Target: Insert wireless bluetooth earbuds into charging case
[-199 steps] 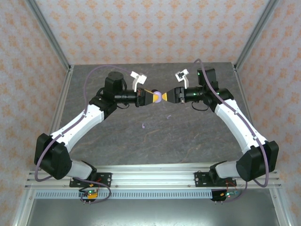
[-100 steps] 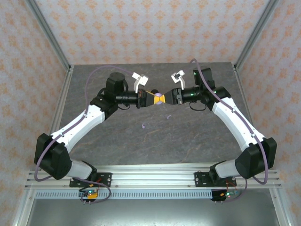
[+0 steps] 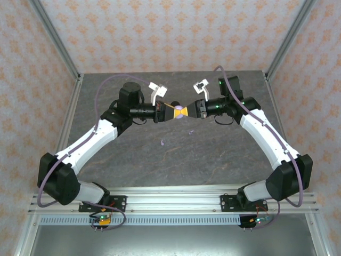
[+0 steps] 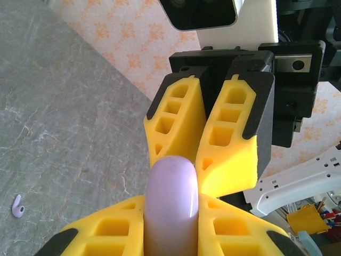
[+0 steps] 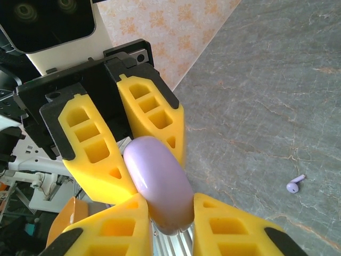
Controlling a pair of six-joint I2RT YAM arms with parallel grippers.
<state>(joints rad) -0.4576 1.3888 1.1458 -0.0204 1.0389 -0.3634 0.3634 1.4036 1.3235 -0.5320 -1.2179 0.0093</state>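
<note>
The charging case [image 3: 180, 111] hangs in mid-air above the middle of the tabletop [image 3: 224, 160], caught between both arms. The left arm [image 3: 96, 136] and the right arm [image 3: 266, 138] rise from their bases at the near edge, bend at the elbow and lean inward, so their wrists lie roughly level and point at each other. The left pincer [image 3: 173, 111] is pressed together on one end of the case. The right pincer [image 3: 187, 111] faces it tip to tip, with its yellow fingers [image 4: 234, 133] drawn in close and pinching the opposite end. Below them, two tiny pale pieces lie apart on the bare stone: the near earbud [image 3: 162, 142], towards the arm bases, and the far earbud [image 3: 189, 133], almost under the right pincer. Each wrist view catches one of them lying flat, a rounded head on a short stem. The case is a smooth, glossy lilac pebble with rounded edges. The finger pads are blocky yellow pieces with rectangular cut-outs, set in black holders. The tabletop is grey and veined like marble. Patterned orange-and-cream walls [image 3: 160, 32] enclose it.
</note>
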